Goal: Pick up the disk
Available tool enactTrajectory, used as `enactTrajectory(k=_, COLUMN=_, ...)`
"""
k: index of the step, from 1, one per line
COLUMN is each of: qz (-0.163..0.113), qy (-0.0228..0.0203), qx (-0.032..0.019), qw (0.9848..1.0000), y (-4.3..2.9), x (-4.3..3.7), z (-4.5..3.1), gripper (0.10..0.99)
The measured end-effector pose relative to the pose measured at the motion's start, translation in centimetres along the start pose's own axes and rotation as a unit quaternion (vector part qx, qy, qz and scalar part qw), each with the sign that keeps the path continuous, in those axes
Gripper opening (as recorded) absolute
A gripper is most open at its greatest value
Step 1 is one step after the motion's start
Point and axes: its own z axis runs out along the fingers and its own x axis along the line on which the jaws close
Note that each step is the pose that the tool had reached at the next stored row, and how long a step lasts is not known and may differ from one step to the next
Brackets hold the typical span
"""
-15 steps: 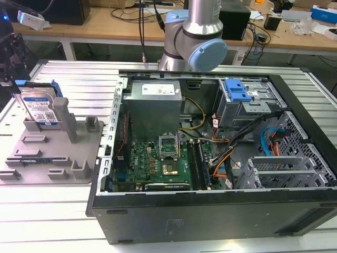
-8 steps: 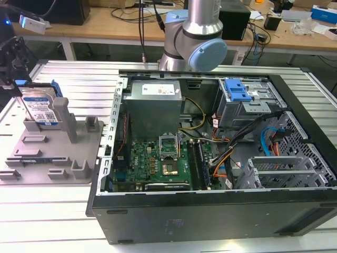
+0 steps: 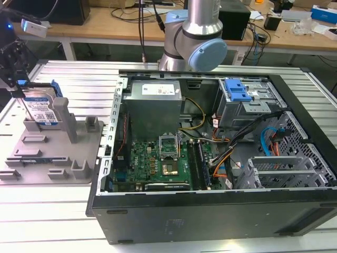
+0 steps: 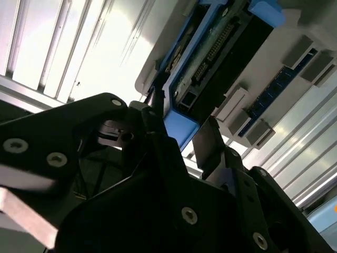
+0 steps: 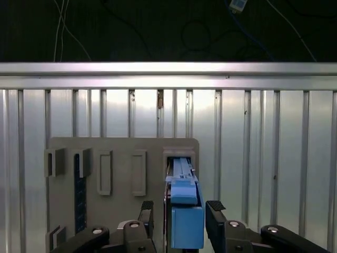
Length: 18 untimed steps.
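Presently my gripper hangs over the far end of the table, at the exterior view's left, well apart from the open case; my arm rises behind that case. The disk stands upright on its edge in a slot of the grey holder, label facing the camera, with its blue rail along the edge nearer the case. In the first wrist view I look straight down on the disk edge-on; my gripper straddles it, one of my fingers on each side of the blue rail. My jaws are spread, not clamped; a thin gap shows on both sides between pad and disk, narrower on one side than the other. In the second wrist view the disk shows its circuit-board face, and its rail sits between my dark fingers. The holder lies flat on the slatted table; the disk rests in it, not lifted.
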Motion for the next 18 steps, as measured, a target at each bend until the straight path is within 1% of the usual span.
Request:
enactTrajectory(k=1, qz=0.000, qy=-0.0003, qx=0.0001, qw=1.0000, y=0.00, x=0.00, z=0.05, gripper=0.467)
enactTrajectory(k=8, qz=0.000, qy=-0.0023, qx=0.0002, qw=1.0000, y=0.00, x=-0.02, z=0.39, gripper=0.467)
enactTrajectory(k=18, qz=0.002, qy=-0.0025, qx=0.0000, qw=1.0000, y=0.01, x=-0.04, z=0.76, gripper=0.467)
